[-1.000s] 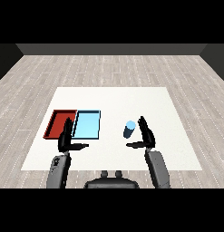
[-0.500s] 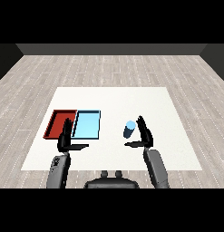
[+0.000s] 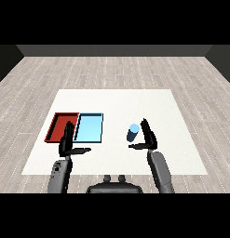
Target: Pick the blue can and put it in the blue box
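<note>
The blue can (image 3: 132, 132) stands upright on the white table (image 3: 116, 102), right of the middle. My right hand (image 3: 147, 136) is right beside it on its right, fingers straight up and thumb reaching under the can toward the left; the hand is open and does not hold the can. The light blue tray (image 3: 90, 127) lies left of the can, with the red tray (image 3: 60, 127) next to it on the left. My left hand (image 3: 67, 141) hovers open in front of the two trays, partly covering the red tray's near right corner.
Grey wooden floor (image 3: 200, 88) surrounds the table on all sides. Both forearms rise from the table's near edge.
</note>
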